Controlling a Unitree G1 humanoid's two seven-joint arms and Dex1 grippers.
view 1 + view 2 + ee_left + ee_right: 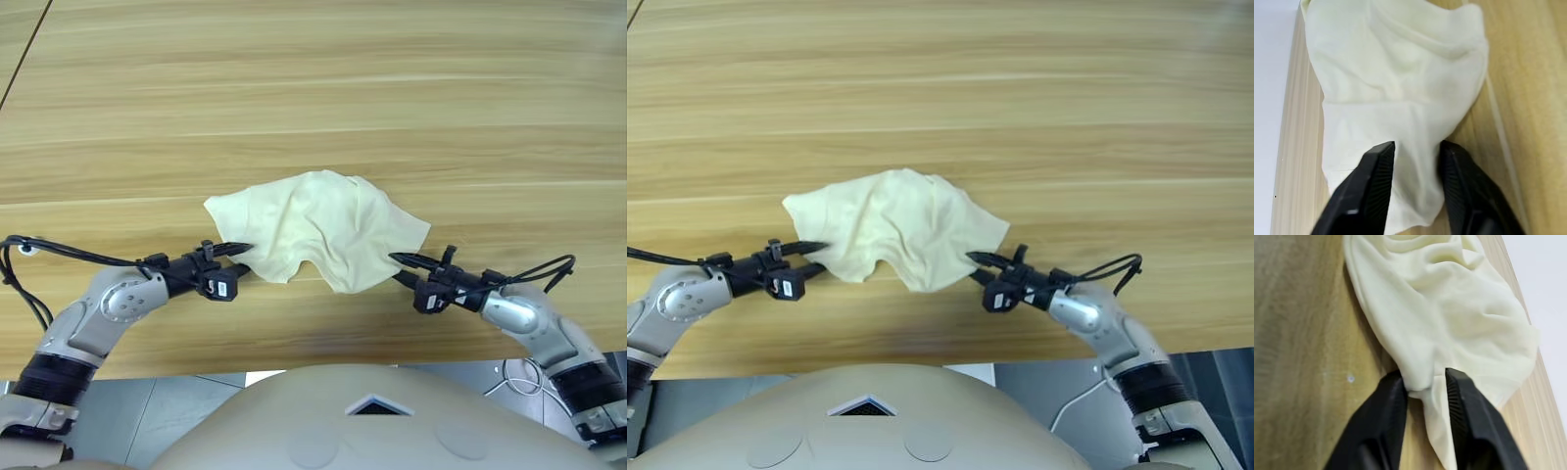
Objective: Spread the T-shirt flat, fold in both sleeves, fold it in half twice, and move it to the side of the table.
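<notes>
Head cam: pale cream T-shirt (318, 227) lies crumpled in a heap on the wooden table (313, 88), not spread, sleeves not distinguishable in the bunched cloth. The near hem arches up in the middle between two lower corners. L gripper (240, 255) sits at the shirt's near-left corner, tips touching the cloth. R gripper (402, 266) sits at the shirt's near-right corner, tips right at the edge. Both arms are low over the wood on the near side of the shirt, w/ the shirt between them.

L wrist cam: the L gripper's black ribbed fingers (1378, 171) stand apart, one on each side of a flat strip of shirt edge. The cloth lies slack between them, not squeezed. The rest of the shirt rises in soft folds beyond the tips.

R wrist cam: the R gripper's fingers (1393, 401) are closed in on a narrow bunched tuck of shirt edge, and the cloth gathers to a pinch betw. the pads. Wrinkled bulk of the shirt lies beyond.
</notes>
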